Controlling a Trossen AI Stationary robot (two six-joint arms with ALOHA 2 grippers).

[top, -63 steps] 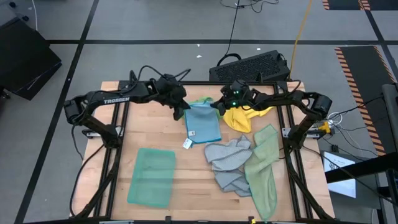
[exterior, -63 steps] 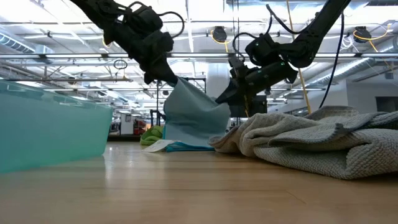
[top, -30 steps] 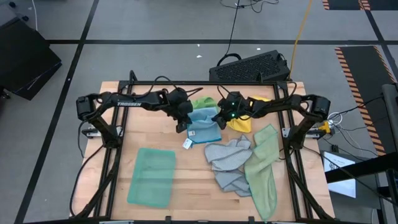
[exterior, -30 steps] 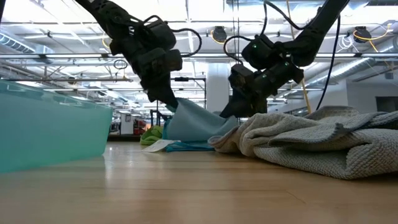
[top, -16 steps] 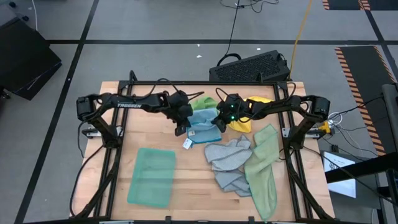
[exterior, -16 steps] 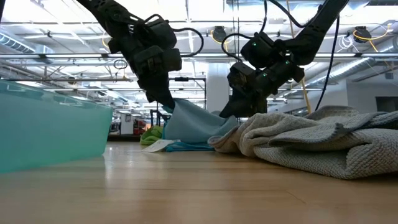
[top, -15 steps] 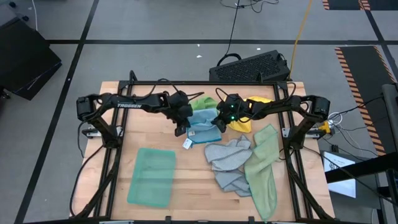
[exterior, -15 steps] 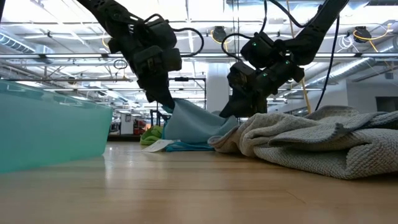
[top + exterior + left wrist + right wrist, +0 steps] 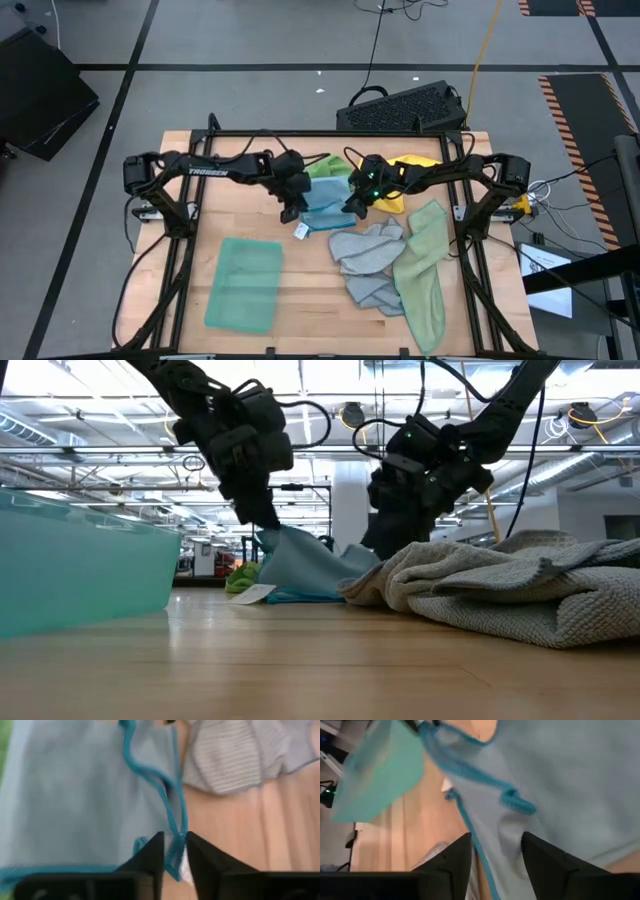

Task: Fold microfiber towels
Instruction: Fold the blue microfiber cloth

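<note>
Crowding wooden tabletop (image 9: pixel 250 215): assorted towels (image 9: pixel 378 262)

Light blue towel (image 9: pixel 326 203) with a darker teal hem (plain weave), teal green bin (image 9: pixel 244 283), grey towel (image 9: pixel 367 262), sage towel (image 9: pixel 424 270), yellow towel (image 9: pixel 397 199).

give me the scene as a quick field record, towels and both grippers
being folded: light blue microfiber towel, table centre
left gripper: open, towel's teal hem between its fingers
right gripper: open over the same towel
already folded: none; teal green bin, empty, front left
waiting: grey towel, pale sage green towel, yellow towel, bright green towel
</note>
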